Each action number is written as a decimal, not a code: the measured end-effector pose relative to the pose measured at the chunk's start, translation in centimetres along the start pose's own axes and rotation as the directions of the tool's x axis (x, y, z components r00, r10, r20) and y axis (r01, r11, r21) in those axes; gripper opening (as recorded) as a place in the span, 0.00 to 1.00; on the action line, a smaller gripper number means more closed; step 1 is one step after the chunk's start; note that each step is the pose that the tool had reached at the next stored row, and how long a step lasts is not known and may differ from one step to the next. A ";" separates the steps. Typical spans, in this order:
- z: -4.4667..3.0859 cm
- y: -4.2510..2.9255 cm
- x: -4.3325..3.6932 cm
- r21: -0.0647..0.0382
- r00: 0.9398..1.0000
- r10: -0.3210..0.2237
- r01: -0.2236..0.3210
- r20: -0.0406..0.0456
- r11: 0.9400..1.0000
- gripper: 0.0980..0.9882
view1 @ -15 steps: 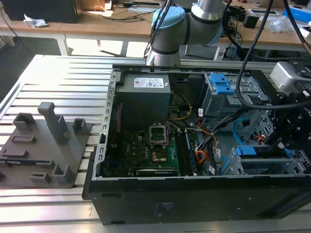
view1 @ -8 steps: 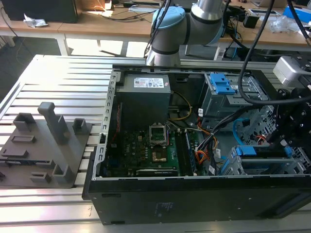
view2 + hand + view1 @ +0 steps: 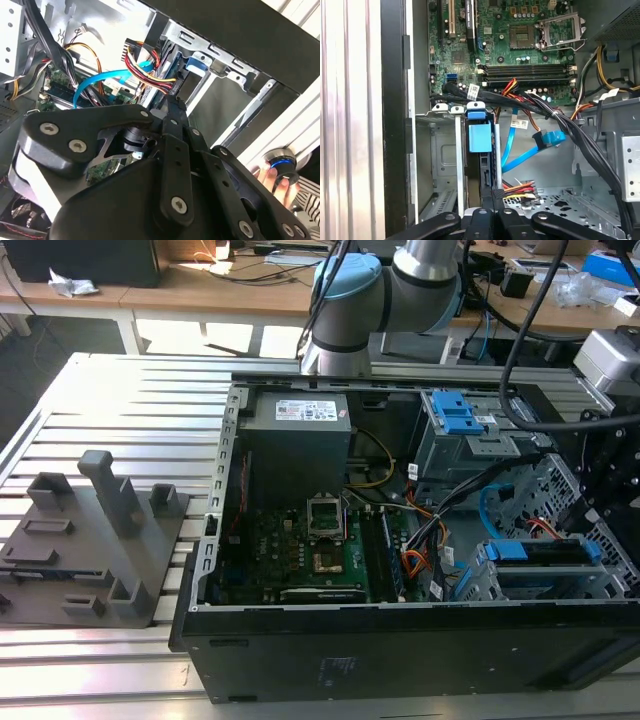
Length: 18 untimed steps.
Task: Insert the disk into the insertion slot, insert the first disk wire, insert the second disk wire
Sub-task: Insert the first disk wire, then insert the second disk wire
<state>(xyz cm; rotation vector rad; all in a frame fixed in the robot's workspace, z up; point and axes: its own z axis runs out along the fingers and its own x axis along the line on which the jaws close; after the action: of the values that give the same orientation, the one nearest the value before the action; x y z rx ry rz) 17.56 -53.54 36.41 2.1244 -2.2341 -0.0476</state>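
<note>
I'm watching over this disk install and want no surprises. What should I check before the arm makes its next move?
1. Disk seated in the insertion slot: ok; its blue handle sits at the cage mouth.
2. Blue wire plugged in: not ok; its plug hangs free, apart from the disk.
3. Red-yellow wire bundle plugged in: cannot tell; its plug lies at the gripper's tip.
4. Gripper grip: cannot tell; it is shut, but whether it clamps that plug is hidden.
5. Nobody near: not ok; a hand is beside a blue-lit button outside the case.
</note>
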 end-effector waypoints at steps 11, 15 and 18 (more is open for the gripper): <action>-0.69 0.04 -0.02 0.000 1.000 0.000 0.000 0.000 1.000 0.01; -0.69 0.18 -0.01 0.000 1.000 0.000 0.000 0.000 1.000 0.01; -0.67 0.57 0.01 0.000 1.000 0.000 0.000 0.000 1.000 0.01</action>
<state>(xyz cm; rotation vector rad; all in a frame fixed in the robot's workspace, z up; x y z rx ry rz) 17.04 -53.51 37.11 2.1245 -2.2340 -0.0476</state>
